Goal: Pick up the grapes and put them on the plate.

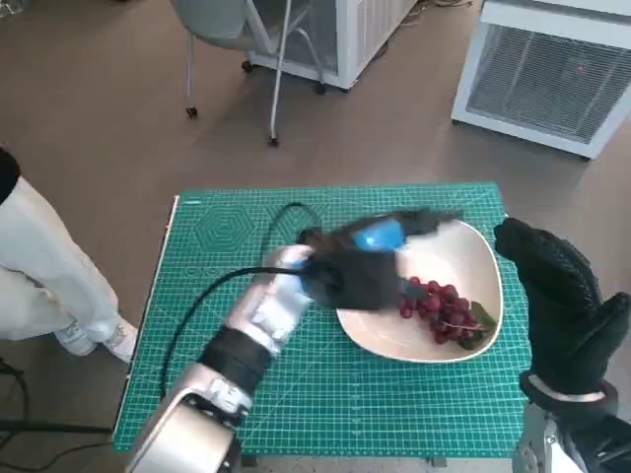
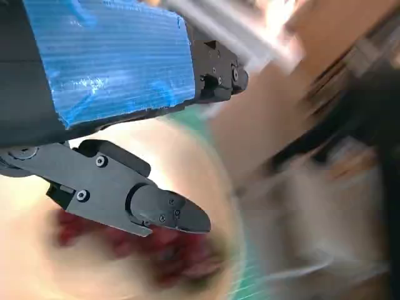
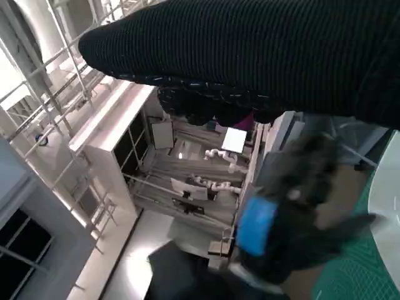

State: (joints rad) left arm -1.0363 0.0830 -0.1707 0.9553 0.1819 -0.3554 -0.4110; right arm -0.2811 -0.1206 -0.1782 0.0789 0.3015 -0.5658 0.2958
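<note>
A brown floor surrounds a small table covered by a green gridded cutting mat (image 1: 296, 384); white cabinets with slatted fronts (image 1: 552, 79) fill the upper right of the head view, grey chair legs (image 1: 276, 79) stand at upper centre, and a person's white trouser leg and shoe (image 1: 59, 286) show at the left edge. On the mat, right of centre, sits a cream rounded shallow plate (image 1: 473, 266). The bunch of dark red grapes (image 1: 439, 310) lies on the plate, in its lower right part. The left hand (image 1: 370, 256) — black, with blue tape on its back — hovers blurred over the plate's left side, just beside the grapes; in the left wrist view its black fingers (image 2: 162, 209) are spread above the blurred red fruit and hold nothing. The right hand (image 1: 562, 305), in a black knitted glove, is raised off the table's right edge with fingers apart, empty.
</note>
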